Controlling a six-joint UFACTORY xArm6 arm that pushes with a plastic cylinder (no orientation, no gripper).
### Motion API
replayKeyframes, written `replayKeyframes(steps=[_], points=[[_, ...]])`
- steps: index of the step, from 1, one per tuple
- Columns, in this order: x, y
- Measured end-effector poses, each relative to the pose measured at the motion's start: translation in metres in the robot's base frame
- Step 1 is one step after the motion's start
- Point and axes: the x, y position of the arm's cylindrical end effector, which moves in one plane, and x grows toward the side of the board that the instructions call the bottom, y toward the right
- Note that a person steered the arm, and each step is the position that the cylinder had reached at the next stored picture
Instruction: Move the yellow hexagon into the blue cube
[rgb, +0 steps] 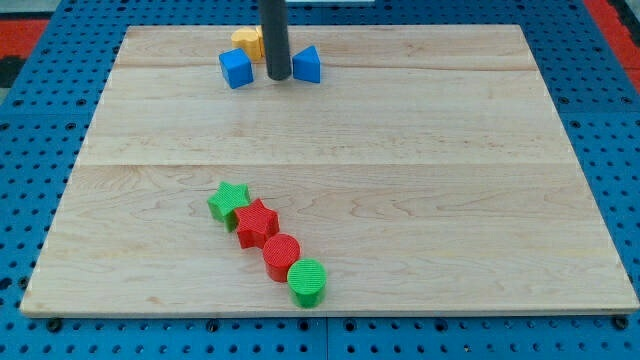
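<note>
Yellow hexagon (247, 41) lies flat just above the blue cube (236, 69), partly hidden, so its facing is unclear. My tip (278, 77), a bare rod with no pincer, stands between the cube and a blue triangle (307, 65).

The pale wooden surface (420, 150) carries two groups of blocks. Near the view's top edge, a blue cube (236, 69) sits just left of my tip (278, 77), a blue triangular block (308, 65) just right of it, and a yellow hexagon (248, 42) lies behind the cube, partly hidden by the rod. Towards the view's bottom, a diagonal touching chain runs rightward and downward: green star (229, 203), red star (257, 222), red cylinder (282, 254), green cylinder (308, 282).
</note>
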Motion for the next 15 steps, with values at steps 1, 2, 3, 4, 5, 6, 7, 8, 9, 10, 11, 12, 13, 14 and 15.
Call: replayKeyframes(steps=[1, 2, 3, 4, 5, 6, 7, 8, 9, 10, 11, 12, 13, 14, 15], points=[[0.016, 0.073], [-0.024, 0.066], [-0.041, 0.024], [-0.062, 0.015], [-0.103, 0.056], [-0.117, 0.018], [-0.114, -0.047], [-0.113, -0.050], [-0.093, -0.062], [-0.093, -0.049], [-0.087, -0.050], [-0.078, -0.054], [-0.109, -0.101], [-0.101, -0.162], [-0.092, -0.124]])
